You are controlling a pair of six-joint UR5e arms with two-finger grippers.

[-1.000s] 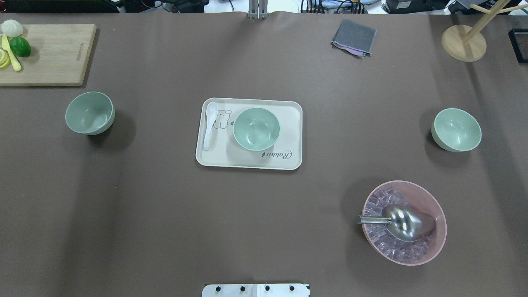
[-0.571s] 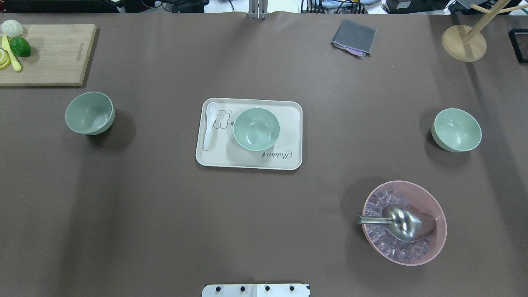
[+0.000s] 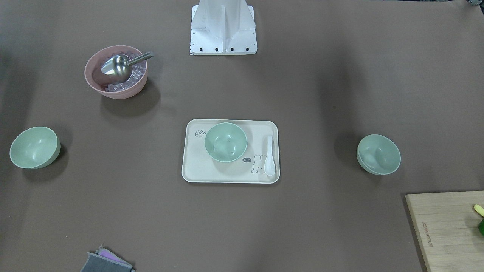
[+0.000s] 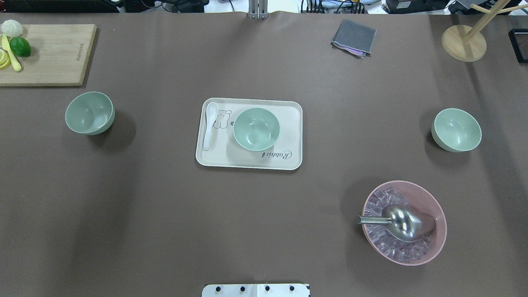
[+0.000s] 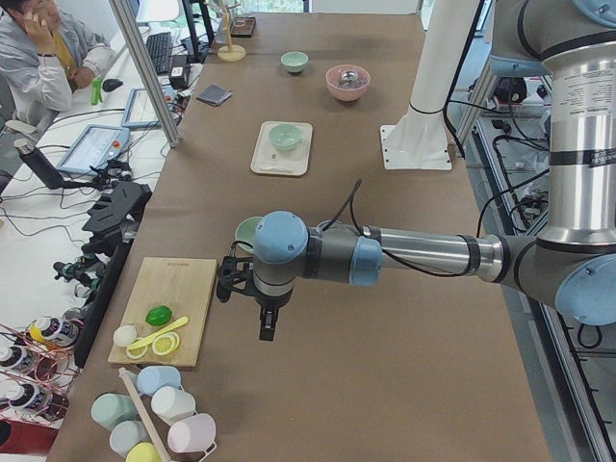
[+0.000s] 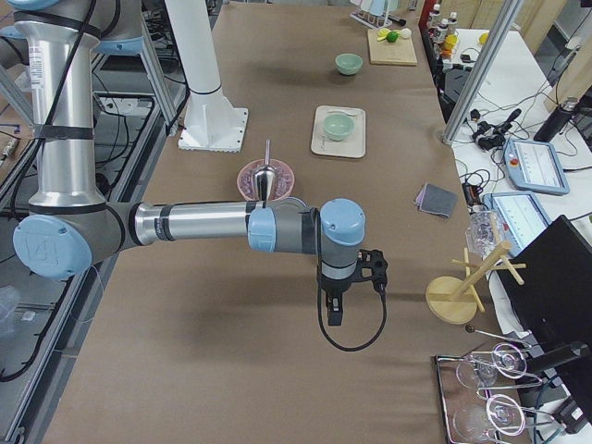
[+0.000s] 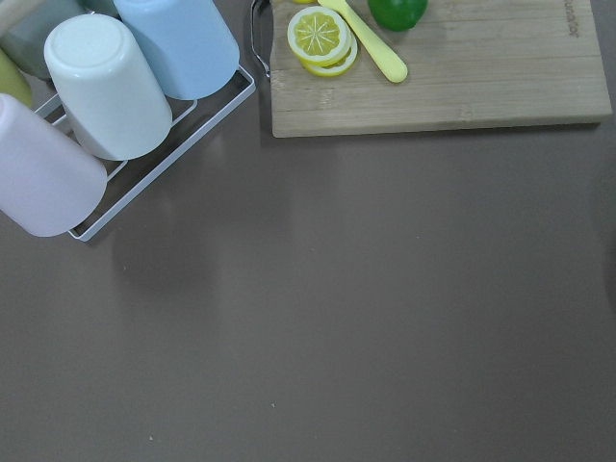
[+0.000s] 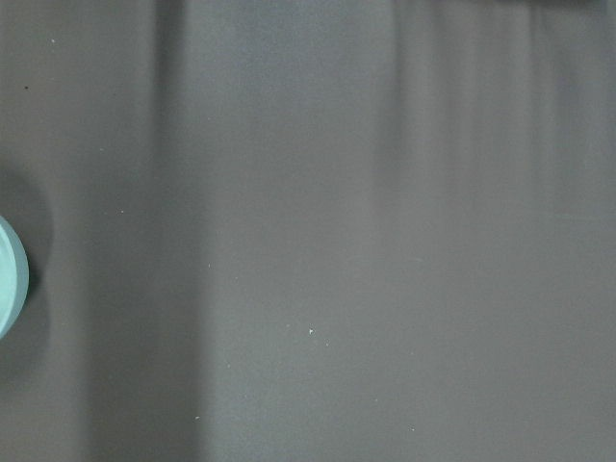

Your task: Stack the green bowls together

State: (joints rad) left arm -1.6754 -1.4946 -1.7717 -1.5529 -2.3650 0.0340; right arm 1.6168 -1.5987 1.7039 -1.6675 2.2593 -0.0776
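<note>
L to R in the overhead view: a wooden cutting board [image 4: 49,53] sits at the far-left corner w/ a lime [image 4: 20,46], lemon slices [image 4: 4,59] and a yellow knife [image 4: 15,62] on it; near it, toward the robot, the left green bowl [image 4: 89,113] stands upright on the bare counter [image 4: 165,214]; at centre a cream tray [image 4: 288,123] carries a white spoon [image 4: 210,123] and, beside it but not touching, the middle green bowl [image 4: 256,128], upright; a grey cloth [image 4: 354,37] lies toward the far edge; a pink bowl [image 4: 431,202] w/ clear cubes and a metal scoop [image 4: 408,225] is nearer the robot; the right green bowl [image 4: 456,129] stands upright on the counter; a wooden stand [image 4: 463,43] is at the far-right corner.

The three green bowls are well apart, none nested.

The left arm [image 5: 318,257] shows only from the side cam, over the counter beside the cutting board, tool end pointing down; left jaws: can't tell if apart or together. The right arm [image 6: 277,228] also shows side cam only, over the counter near the wooden stand; right jaws: can't tell either. Neither arm touches a bowl.
</note>
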